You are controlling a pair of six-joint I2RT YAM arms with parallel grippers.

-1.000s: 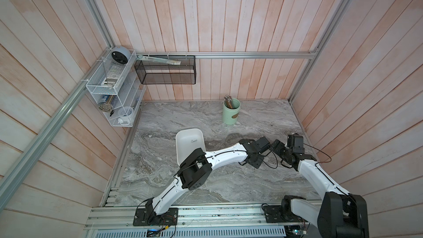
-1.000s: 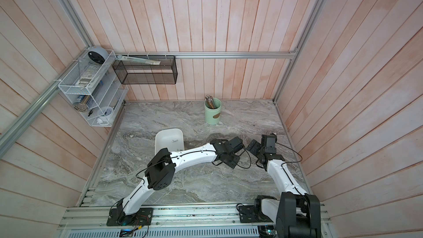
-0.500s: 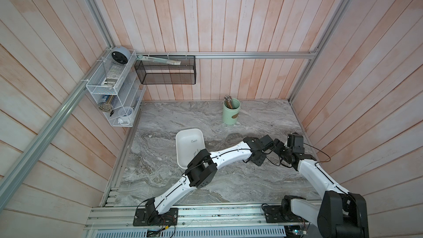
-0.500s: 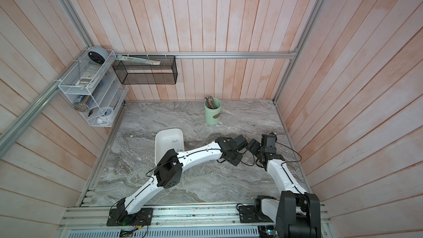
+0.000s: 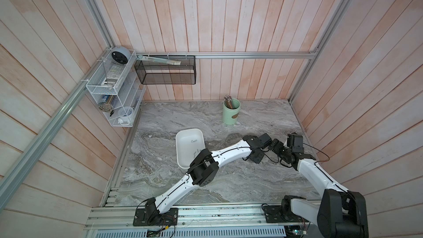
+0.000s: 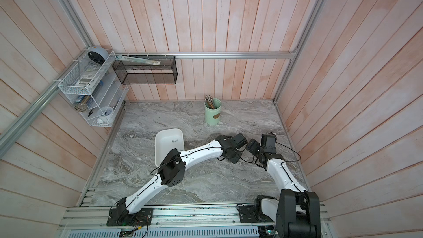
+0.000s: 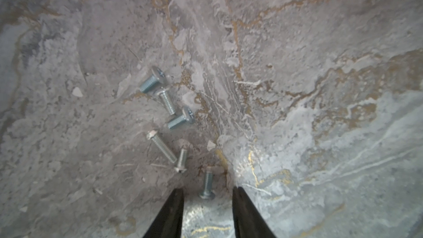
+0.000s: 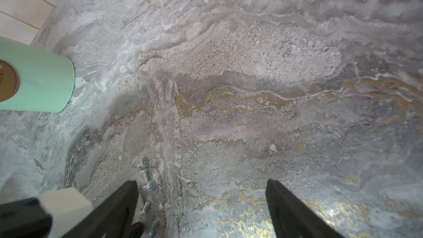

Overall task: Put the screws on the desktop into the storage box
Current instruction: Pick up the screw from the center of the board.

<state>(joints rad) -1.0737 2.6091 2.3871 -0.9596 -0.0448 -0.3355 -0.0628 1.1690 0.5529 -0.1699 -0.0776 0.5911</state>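
On the worktop [image 7: 297, 88], six screws [image 7: 180, 120] lie in a loose bunch, well away from the box [image 5: 190, 140]. Down low, the left fingers [image 7: 176, 207] stand a little apart, one on each side of the nearest screw [image 7: 207, 185], ready to pinch it, I think. Beside the bunch, the right fingers [image 8: 126, 200] hang wide apart and empty, likely leaving room.

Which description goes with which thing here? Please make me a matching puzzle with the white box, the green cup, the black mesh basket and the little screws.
Things:
1. storage box
2. pale green cup
3. black mesh basket
4. screws

Descriptions:
a. holds brown sticks
b. lie loose on the desktop
c. mounted up on the wall
d. partly under the left arm

Pairs: 1-d, 2-a, 3-c, 4-b.
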